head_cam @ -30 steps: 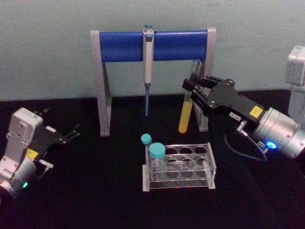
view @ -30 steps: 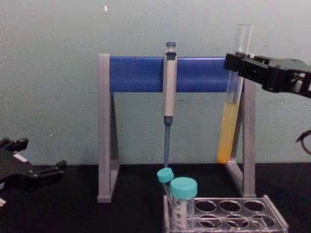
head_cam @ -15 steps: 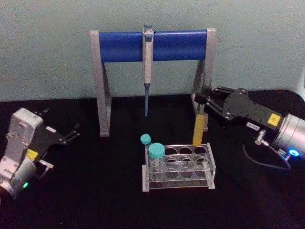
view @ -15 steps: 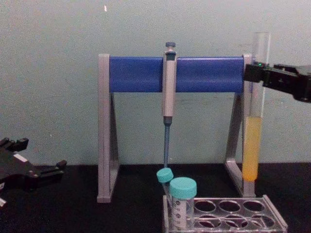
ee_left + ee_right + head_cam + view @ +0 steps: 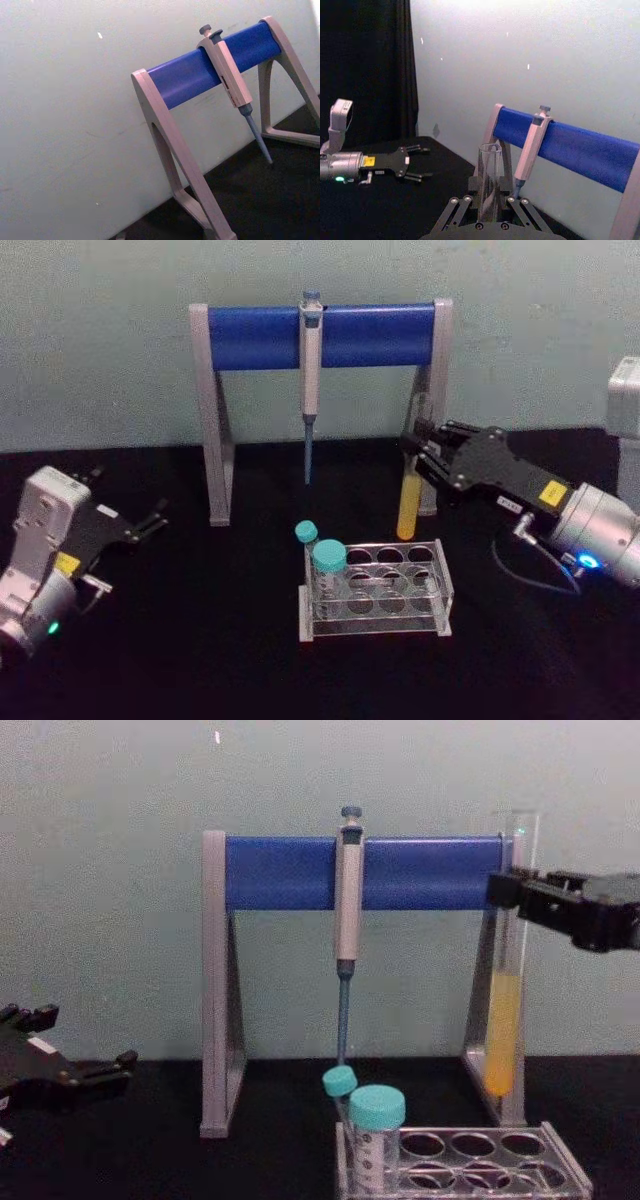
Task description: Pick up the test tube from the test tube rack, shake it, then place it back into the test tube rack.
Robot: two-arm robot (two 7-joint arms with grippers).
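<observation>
test tube held in the air behind the rack, not in a hole

the test tube (image 5: 407,505) hangs nearly upright, leaning a little, with yellow liquid filling its lower part. its round bottom end is clear of the test tube rack (image 5: 441,587), above and just behind the rack's rear right corner. whether it stands straight over a hole i cannot tell. in the head view its clear upper part is hard to pick out against the grey right leg of the pipette stand (image 5: 257,337). in the chest view the open mouth rises above the blue bar.

the right gripper (image 5: 419,447) reaches in from the right and is clamped on the tube's empty upper part, a finger on each side. the glass between the fingers is covered. in the right wrist view the tube's open rim stands up between the finger links and its lower length is cut off.

the rack sits on the black table (image 5: 200,640), its front cut off by the lower edge in the chest view. two teal-capped tubes (image 5: 329,558) stand at its left end. a pipette (image 5: 311,360) hangs from the middle of the stand's bar.

the left gripper (image 5: 421,161) lies low at the far left, well apart from the rack, its fingers spread and holding nothing
</observation>
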